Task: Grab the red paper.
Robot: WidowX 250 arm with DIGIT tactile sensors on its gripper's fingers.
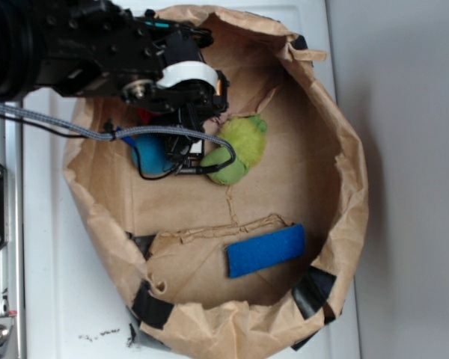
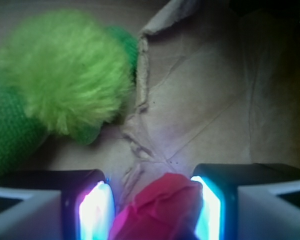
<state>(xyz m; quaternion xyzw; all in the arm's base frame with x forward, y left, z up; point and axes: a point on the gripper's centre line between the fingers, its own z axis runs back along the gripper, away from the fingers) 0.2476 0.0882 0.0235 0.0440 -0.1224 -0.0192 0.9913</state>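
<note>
Currently the grasp step is under way. The gripper point(image 2: 152, 210) is sitting low at the bottom centre of the wrist frame, its two glowing fingers point(image 2: 93, 210) bracketing the red paper point(image 2: 162, 212). The paper is lying between the jaws at the bottom edge, its right side touching or all but touching the right finger, while a narrow gap is showing on the left — so the pincer is reading as partly spread around the paper, not yet pinching it firmly. Whether any real pressure is on it I cannot tell.

From the exterior view, the arm is reaching in from the upper left of the frame over the brown paper bag point(image 1: 344, 187), which is forming a walled basin. Only a sliver of red point(image 1: 143, 116) is peeking out under the wrist there; the rest is hidden by the arm. Just beside the gripper are lying the blue ball point(image 1: 148, 153), at left centre, and the green plush toy point(image 1: 236, 149), toward centre. In the wrist view the plush is filling the upper left, clear of the fingers. A blue sponge point(image 1: 266, 250) is resting well apart, lower centre.

Judgement: the next move is calling for closing the jaws fully on the crumpled paper — it should compress easily — then lifting straight up, staying clear of the plush and the bag wall.
</note>
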